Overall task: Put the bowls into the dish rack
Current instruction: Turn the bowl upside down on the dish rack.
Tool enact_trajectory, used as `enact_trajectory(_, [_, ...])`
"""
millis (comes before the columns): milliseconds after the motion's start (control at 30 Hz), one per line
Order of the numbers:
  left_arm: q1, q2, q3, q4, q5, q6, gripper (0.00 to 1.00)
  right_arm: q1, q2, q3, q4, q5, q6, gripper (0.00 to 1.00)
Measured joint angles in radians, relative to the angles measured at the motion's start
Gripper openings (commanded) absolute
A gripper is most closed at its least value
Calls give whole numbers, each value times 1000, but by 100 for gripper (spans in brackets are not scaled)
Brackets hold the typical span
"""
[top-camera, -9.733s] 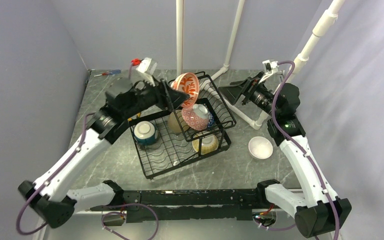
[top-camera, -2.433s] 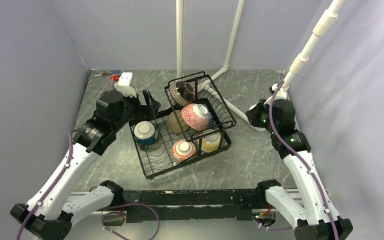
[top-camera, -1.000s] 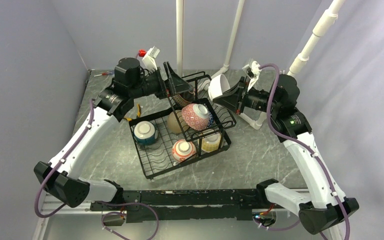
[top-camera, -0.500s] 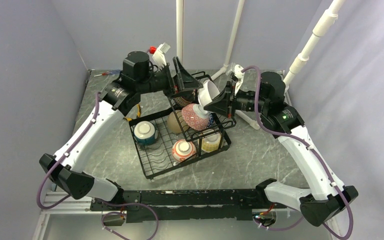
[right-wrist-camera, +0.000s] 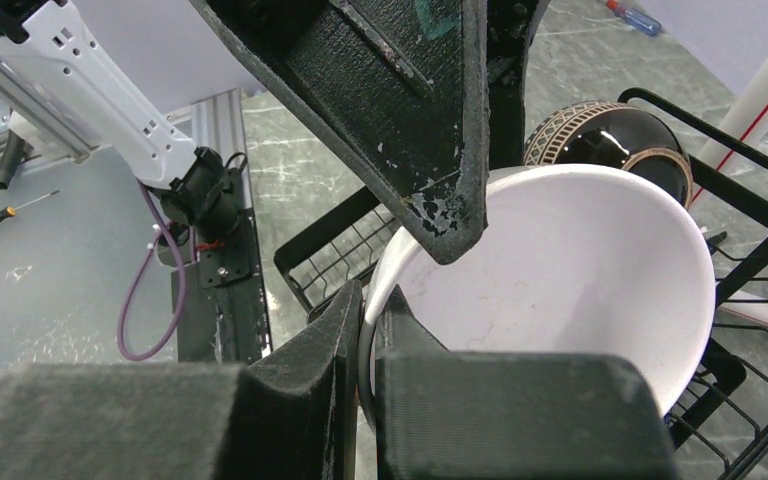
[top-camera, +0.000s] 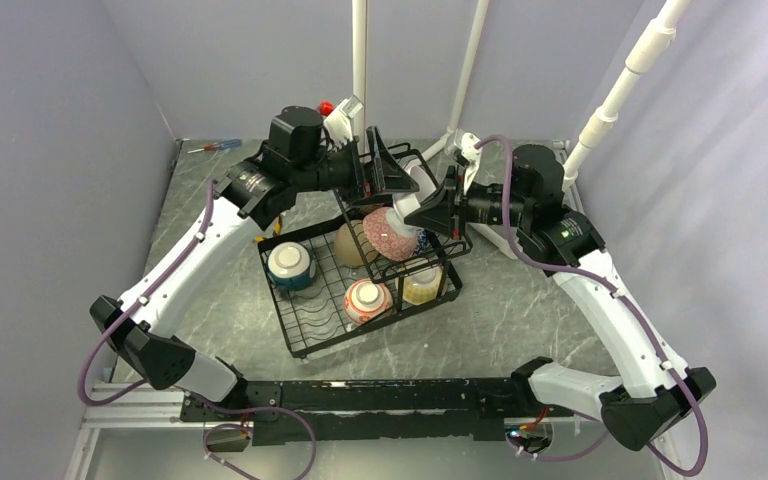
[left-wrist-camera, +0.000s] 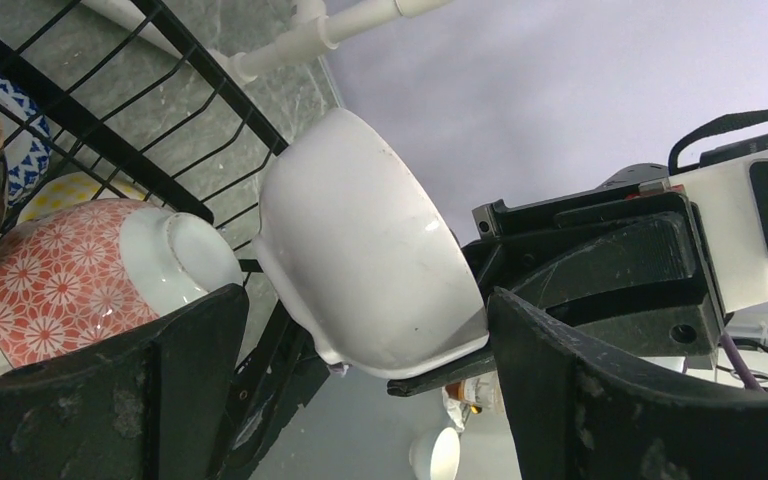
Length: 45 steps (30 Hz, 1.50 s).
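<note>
The grey marbled desk carries the black wire dish rack, which sits at an angle near the middle, its slanted upper basket at the far side. Both arms reach in over that basket from opposite sides. The right end effector is clamped on the rim of a plain white bowl, one finger inside and one outside, holding it tipped on its side in the air above the basket. The left end effector has its fingers spread wide to either side of that bowl; whether one finger touches the rim cannot be told. In the rack, a pink-red patterned bowl leans foot-outward at the basket's near edge, with a dark brown striped bowl in the basket behind the white one. A teal bowl sits upside down at the left of the base tray, a red-and-white bowl and a yellow bowl sit along its near side, and a tan bowl is behind them. A screwdriver lies in the desk's far left corner.
</note>
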Motion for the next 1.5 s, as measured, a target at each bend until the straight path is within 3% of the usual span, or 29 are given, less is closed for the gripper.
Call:
enact_trajectory(267, [-17, 38, 26, -45, -8, 3, 95, 14, 16, 10, -29, 18, -12, 0])
enact_trajectory(533, [-32, 80, 57, -89, -6, 4, 75, 29, 27, 11, -61, 48, -28, 0])
enact_trajectory(700, [-29, 94, 63, -108, -2, 2, 86, 43, 37, 15, -82, 84, -52, 0])
enact_trajectory(833, [-30, 124, 74, -117, 25, 5, 85, 50, 38, 17, -89, 101, -53, 0])
enact_trajectory(1033, [-30, 140, 74, -125, 53, 0, 66, 63, 43, 24, -116, 133, -60, 0])
enact_trajectory(1133, [-29, 140, 74, -129, 51, -8, 48, 73, 45, 24, -123, 163, -78, 0])
enact_trajectory(1233, [-27, 141, 73, -126, 53, -8, 34, 77, 46, 24, -123, 177, -80, 12])
enact_trajectory(1400, [-13, 141, 46, -85, 72, -16, 25, 80, 45, 24, -118, 201, -77, 33])
enact_trajectory(1500, [8, 134, -3, -33, 99, -34, 9, 80, 40, 23, -101, 213, -72, 45])
